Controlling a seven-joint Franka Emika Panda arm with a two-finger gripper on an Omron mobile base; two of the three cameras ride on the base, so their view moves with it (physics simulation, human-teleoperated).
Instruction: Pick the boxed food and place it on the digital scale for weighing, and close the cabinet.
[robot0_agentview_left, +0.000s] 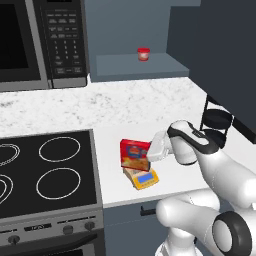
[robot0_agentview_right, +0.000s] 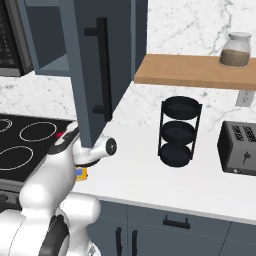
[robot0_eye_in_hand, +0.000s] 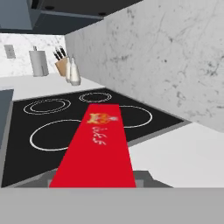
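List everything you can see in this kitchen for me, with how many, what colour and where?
boxed food: one, red, held over the scale
digital scale: one, yellow-orange, near the counter's front edge
cabinet: one, slate-blue, on the wall, door open
small cup: one, red and white, on the cabinet shelf
microwave: one, black, above the stove
stove: one, black, left of the counter
tiered rack: one, black, on the counter
toaster: one, dark grey, right of the rack
jar: one, clear, on the wooden shelf
knife block: one, tan, on the far counter
bottles: two, pale, beside the knife block
gripper: one, white, shut on the boxed food
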